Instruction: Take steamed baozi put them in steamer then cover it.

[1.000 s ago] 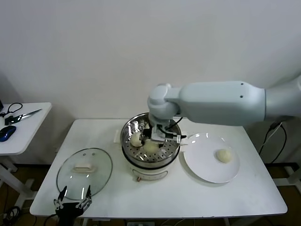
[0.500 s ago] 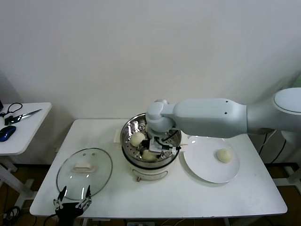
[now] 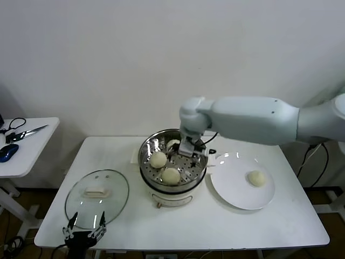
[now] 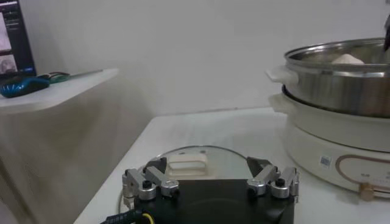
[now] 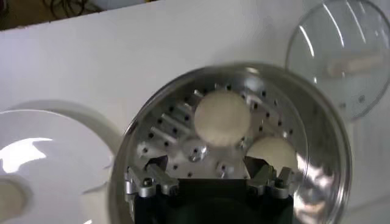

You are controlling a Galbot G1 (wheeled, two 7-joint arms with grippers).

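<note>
Over the steamer (image 3: 172,167) at mid-worktop, our right gripper (image 3: 190,152) hangs wide and empty; three baozi (image 3: 171,175) inside. Next we fetch the plate's (image 3: 237,197) bun (image 3: 256,178). Cover (image 3: 97,197) lies near the left edge by our wide, idle left gripper (image 3: 83,231).

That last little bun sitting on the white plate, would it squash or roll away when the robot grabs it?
The bun looks like smooth, soft dough, so it would probably dent under a tight squeeze. Its domed shape seems to rest on a flatter base on the plate, so it likely stays put rather than rolling. It also looks small and probably light.
</note>
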